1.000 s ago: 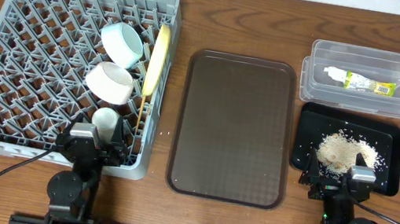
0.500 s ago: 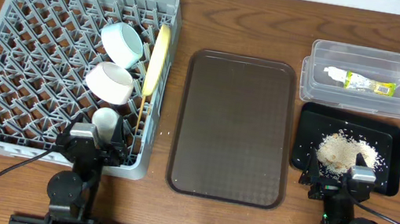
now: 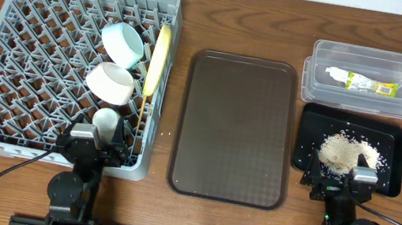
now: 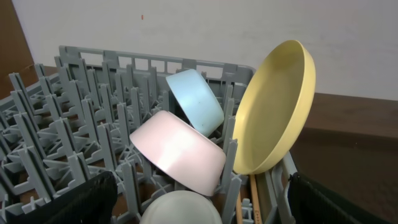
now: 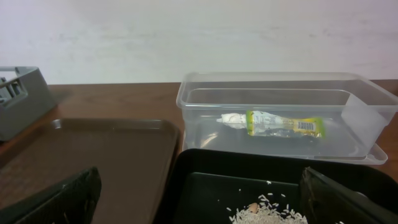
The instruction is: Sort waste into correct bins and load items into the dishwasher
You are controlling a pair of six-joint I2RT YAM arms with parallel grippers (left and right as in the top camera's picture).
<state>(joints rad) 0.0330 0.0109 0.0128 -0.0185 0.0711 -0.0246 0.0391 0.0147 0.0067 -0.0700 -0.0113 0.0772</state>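
The grey dish rack (image 3: 34, 56) holds a blue bowl (image 3: 122, 42), a pink bowl (image 3: 109, 83), a white cup (image 3: 106, 120), a yellow plate (image 3: 158, 60) on edge and wooden chopsticks (image 3: 140, 111). They also show in the left wrist view: blue bowl (image 4: 196, 99), pink bowl (image 4: 180, 152), cup (image 4: 180, 208), plate (image 4: 273, 115). The brown tray (image 3: 236, 126) is bare. The clear bin (image 3: 370, 78) holds a wrapper (image 3: 361, 83). The black bin (image 3: 389, 137) holds rice (image 3: 347, 153). My left gripper (image 3: 88, 147) and right gripper (image 3: 338, 183) are open and empty at the near edge.
The rack stands at the left, the tray in the middle, the two bins at the right. A white wall runs behind the table. Cables trail from both arm bases at the front edge.
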